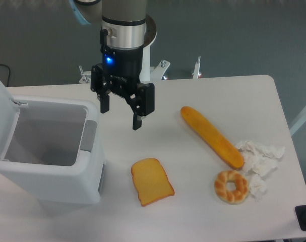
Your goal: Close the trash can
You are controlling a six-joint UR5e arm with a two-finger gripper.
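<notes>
White bench (pixel 203 101) fills the frame, dark grey floor (pixel 233 35) at top. Bin (pixel 47 151) sits left, lid up. Gripper (pixel 120 115) hangs with fingers apart, empty.

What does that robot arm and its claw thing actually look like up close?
The arm is a thick round tube, grey with a silvery metal band and a pale blue cap at the joint. Below sits a black gripper body with a small glowing blue light and two black, blocky fingers. A thin black cable runs down the wrist's side.
</notes>
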